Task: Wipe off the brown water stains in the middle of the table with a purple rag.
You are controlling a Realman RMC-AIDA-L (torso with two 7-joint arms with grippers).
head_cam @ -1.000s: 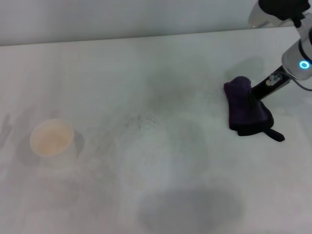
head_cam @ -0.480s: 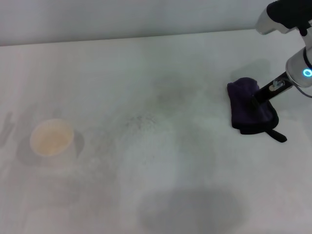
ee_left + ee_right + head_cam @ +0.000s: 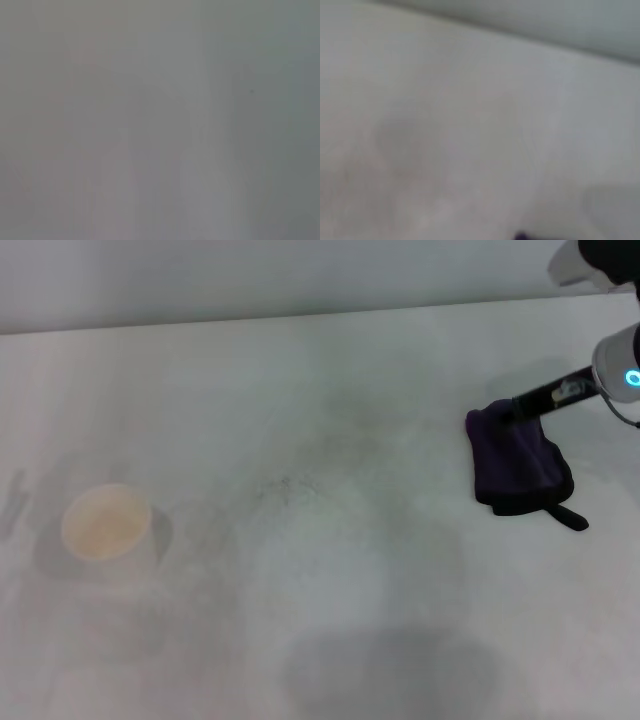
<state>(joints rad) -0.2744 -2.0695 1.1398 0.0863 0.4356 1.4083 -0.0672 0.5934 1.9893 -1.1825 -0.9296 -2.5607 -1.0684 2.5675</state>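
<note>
Over on the right side of the counter (image 3: 330, 370) now: right end effector (image 3: 517, 407) reaching in from the far right corner, tip touching the far edge of the purple rag (image 3: 515, 468). Cannot tell from here whether open, closed or pinching cloth. No sign of the left end effector in any view.

Lying crumpled and flat, that rag, black tab trailing off the near corner, well apart from the counter's middle. Looking for the brown water stains there and finding no clear blotch, only faint grey speckles (image 3: 285, 485).

To do this step well: open the fingers and let go of the rag before pulling back, or risk dragging out a loose flap. Then draw the empty gripper away, leaving the rag where it lies. Keep well away from the paper cup (image 3: 105, 523) on the left; probably light and easily tipped.
</note>
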